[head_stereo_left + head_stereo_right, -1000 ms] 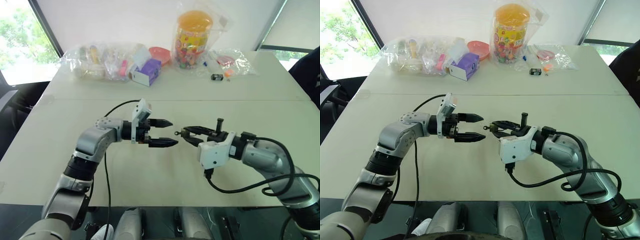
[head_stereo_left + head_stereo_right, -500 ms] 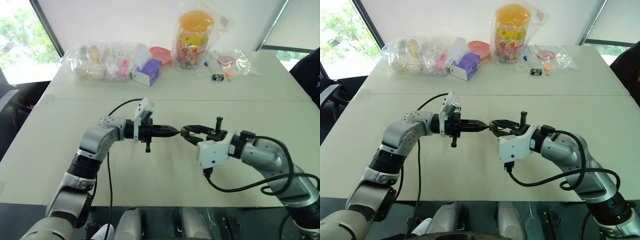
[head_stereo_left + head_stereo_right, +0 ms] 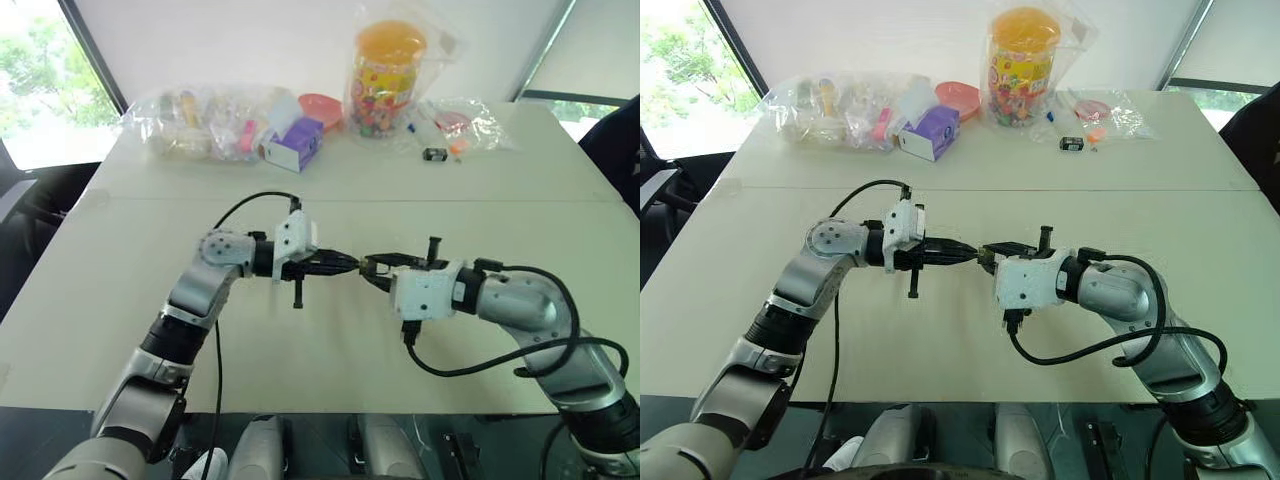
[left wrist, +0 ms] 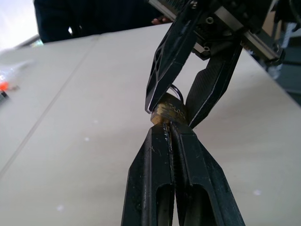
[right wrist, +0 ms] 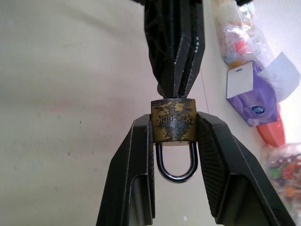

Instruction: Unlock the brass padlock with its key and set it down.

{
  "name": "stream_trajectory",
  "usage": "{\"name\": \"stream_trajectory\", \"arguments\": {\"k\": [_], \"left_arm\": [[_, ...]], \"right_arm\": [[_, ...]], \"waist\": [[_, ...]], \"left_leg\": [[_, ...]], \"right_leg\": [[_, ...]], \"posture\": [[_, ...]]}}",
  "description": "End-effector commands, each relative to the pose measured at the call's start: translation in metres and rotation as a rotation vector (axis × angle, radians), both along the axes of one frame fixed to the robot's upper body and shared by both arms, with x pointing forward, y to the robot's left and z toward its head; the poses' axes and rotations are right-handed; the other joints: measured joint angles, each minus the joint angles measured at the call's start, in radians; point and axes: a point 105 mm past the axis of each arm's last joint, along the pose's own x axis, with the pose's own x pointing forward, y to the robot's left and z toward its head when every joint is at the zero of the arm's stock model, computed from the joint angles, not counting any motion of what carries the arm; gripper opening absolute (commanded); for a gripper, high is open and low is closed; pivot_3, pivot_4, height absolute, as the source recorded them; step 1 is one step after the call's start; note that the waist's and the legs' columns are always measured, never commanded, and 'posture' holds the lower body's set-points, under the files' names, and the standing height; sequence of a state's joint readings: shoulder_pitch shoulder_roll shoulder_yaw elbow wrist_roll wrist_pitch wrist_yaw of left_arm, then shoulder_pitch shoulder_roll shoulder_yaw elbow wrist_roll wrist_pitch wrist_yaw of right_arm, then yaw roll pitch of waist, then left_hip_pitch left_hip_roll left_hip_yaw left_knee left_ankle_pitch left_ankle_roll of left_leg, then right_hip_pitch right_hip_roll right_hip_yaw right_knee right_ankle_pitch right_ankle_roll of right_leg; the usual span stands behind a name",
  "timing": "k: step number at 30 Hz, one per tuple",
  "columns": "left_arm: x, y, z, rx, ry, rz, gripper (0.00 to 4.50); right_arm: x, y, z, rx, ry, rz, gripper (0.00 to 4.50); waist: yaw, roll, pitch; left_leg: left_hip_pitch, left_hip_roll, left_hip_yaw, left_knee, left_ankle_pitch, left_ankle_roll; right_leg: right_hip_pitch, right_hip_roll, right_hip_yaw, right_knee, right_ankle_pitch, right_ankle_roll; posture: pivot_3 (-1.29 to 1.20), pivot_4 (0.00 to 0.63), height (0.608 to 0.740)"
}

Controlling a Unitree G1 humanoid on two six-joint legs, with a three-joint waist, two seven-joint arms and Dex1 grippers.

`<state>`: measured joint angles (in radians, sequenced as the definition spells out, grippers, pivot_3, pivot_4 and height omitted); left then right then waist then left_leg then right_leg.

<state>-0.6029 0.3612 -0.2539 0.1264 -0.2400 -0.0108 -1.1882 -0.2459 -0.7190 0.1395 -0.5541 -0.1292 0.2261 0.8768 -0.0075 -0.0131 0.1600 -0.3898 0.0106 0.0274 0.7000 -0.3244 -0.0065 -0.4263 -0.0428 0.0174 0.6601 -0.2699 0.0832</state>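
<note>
fingers of the right gripper (image 5: 173,136) clamp the brass padlock (image 5: 173,126); left gripper (image 4: 170,129) closes fully at its keyhole (key hidden). unlocking step; next, twist.

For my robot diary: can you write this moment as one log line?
right gripper: holding padlock above table | left gripper: shut at padlock's base | key: hidden | shackle: closed

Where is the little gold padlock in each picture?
Left eye view: brass padlock mid-picture, where the two tools' tips meet.
Right eye view: same spot, tiny, between the tips.
Left wrist view: centre, just past the shut left tool.
Right wrist view: centre, body pinched by the right tool, shackle pointing toward the camera.
Shared landmark: the meeting black tips.
</note>
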Motion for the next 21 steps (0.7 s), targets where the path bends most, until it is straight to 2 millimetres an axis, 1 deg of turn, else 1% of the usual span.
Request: {"name": "stream_trajectory", "arguments": {"k": [1,3,6,8,11,13,14,15,16,17,18,21], "left_arm": [[-0.008,-0.009,0.010,-0.029,-0.222,-0.073,0.11],[-0.008,-0.009,0.011,-0.040,-0.271,-0.087,0.11],[-0.005,-0.008,0.014,-0.080,-0.269,-0.071,0.11],[-0.001,-0.008,0.014,-0.094,-0.215,-0.050,0.11],[0.004,-0.007,0.012,-0.106,0.019,-0.003,0.11],[0.006,-0.005,0.011,-0.116,0.227,0.019,0.11],[0.006,-0.002,0.012,-0.120,0.414,0.019,0.11],[0.003,0.001,0.014,-0.113,0.572,-0.001,0.11],[-0.003,0.004,0.020,-0.125,0.690,-0.041,0.11],[-0.006,0.005,0.026,-0.137,0.762,-0.066,0.11],[-0.008,0.006,0.030,-0.146,0.795,-0.078,0.11],[-0.008,0.008,0.028,-0.130,0.830,-0.065,0.91]], "right_arm": [[-0.012,0.014,0.022,0.087,0.002,0.066,0.68],[-0.012,0.013,0.023,0.090,0.013,0.060,0.68],[-0.011,0.011,0.024,0.091,0.023,0.049,0.68],[-0.011,0.010,0.023,0.077,0.015,0.050,0.68],[-0.011,0.010,0.024,0.041,-0.031,0.060,0.68],[-0.009,0.008,0.025,-0.008,-0.090,0.064,0.68],[-0.007,0.006,0.024,-0.059,-0.137,0.069,0.68],[-0.006,0.004,0.023,-0.096,-0.170,0.074,0.68],[-0.005,0.002,0.022,-0.116,-0.189,0.077,0.68],[-0.004,0.001,0.022,-0.122,-0.198,0.076,0.68],[-0.004,0.000,0.021,-0.121,-0.202,0.076,0.68],[-0.004,-0.001,0.018,-0.159,-0.227,0.090,0.68]], "waist": [[0.002,0.000,0.000],[0.002,0.000,0.000],[0.001,0.000,0.000],[0.000,0.000,0.000],[-0.001,0.000,0.000],[-0.003,0.000,0.000],[-0.004,0.000,0.000],[-0.006,0.000,0.000],[-0.007,0.000,0.000],[-0.008,0.000,0.000],[-0.009,0.000,0.000],[-0.006,0.000,0.000]], "left_leg": [[0.000,0.000,0.000,0.000,0.000,0.000],[0.000,0.000,0.000,0.000,0.000,0.000],[0.000,0.000,0.000,0.000,0.000,0.000],[0.000,0.000,0.000,0.000,0.000,0.000],[0.000,0.000,0.000,0.000,0.000,0.000],[0.000,0.000,0.000,0.000,0.000,0.000],[0.000,0.000,0.000,0.000,0.000,0.000],[0.000,0.000,0.000,0.000,0.000,0.000],[0.000,0.000,0.000,0.000,0.000,0.000],[0.000,0.000,-0.001,0.000,0.000,0.000],[0.000,0.001,-0.001,0.000,0.000,0.000],[0.000,0.001,-0.001,0.000,0.000,0.000]], "right_leg": [[0.000,0.000,0.000,0.000,0.000,0.000],[0.000,-0.001,0.000,0.000,0.000,0.000],[0.000,-0.001,0.000,0.000,0.000,0.000],[0.000,0.000,0.000,0.000,0.000,0.000],[0.000,0.000,-0.001,0.000,0.000,0.000],[0.000,0.000,-0.001,0.000,0.000,0.000],[0.000,0.001,-0.001,0.000,0.000,0.000],[0.000,0.001,-0.001,0.000,0.000,0.000],[0.000,0.001,-0.001,0.001,0.000,0.000],[0.000,0.002,-0.001,0.001,0.000,0.000],[0.000,0.002,-0.001,0.001,0.000,0.000],[0.000,0.002,-0.001,0.001,0.000,0.000]], "posture": [[0.00,0.150,0.735],[0.00,0.150,0.735],[0.00,0.150,0.735],[0.00,0.150,0.735],[0.00,0.150,0.735],[0.00,0.150,0.735],[0.00,0.150,0.735],[0.00,0.150,0.735],[0.00,0.150,0.735],[0.00,0.150,0.735],[0.00,0.150,0.735],[0.00,0.150,0.735]]}}
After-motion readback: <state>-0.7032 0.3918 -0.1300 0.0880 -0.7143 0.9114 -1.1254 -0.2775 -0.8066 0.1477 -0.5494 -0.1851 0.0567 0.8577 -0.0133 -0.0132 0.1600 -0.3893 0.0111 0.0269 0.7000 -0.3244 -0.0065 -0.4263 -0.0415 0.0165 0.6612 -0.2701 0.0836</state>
